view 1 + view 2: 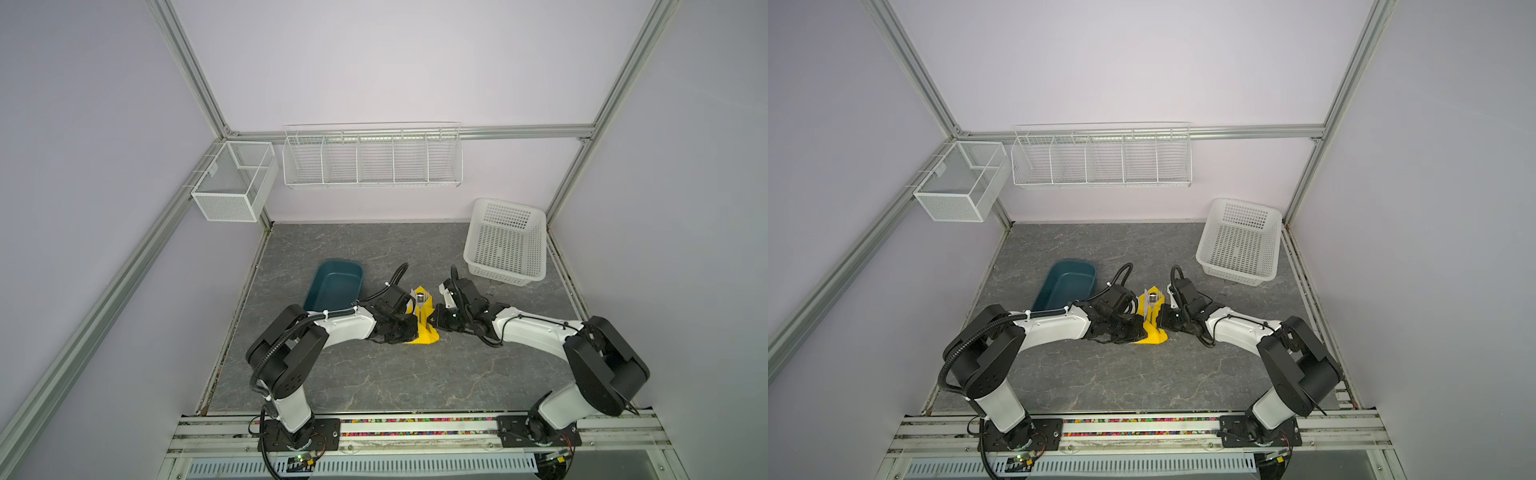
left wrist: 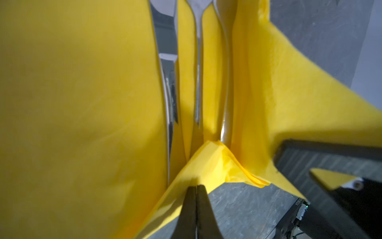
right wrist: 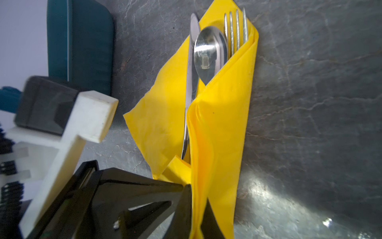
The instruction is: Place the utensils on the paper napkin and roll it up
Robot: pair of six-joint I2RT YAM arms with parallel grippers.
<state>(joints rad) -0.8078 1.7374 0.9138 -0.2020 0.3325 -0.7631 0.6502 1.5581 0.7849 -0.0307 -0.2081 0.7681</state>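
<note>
- Closest to me, the two arms are reaching in over the grey tabletop and meeting in the middle.
- The left jaws are squeezing tight shut on a small turned-up corner of the paper napkin, at its near end.
- The right jaws are squeezing shut too. They are pinching the flap that is covering the handles, just beside the left jaws.
- The utensils are lying inside the napkin, side by side: knife, spoon, fork.
- Their handles are pointing back at the jaws and their tops are poking out toward the far wall, so the long bundle is running straight away from both jaws.
- One flap is lying flat and open beside the knife, on the left arm's side. I think the roll has to go sideways across the bundle, and the left arm is nearer to that flap.
- Farther back, the teal tub and the white basket are sitting apart from the napkin.
</note>
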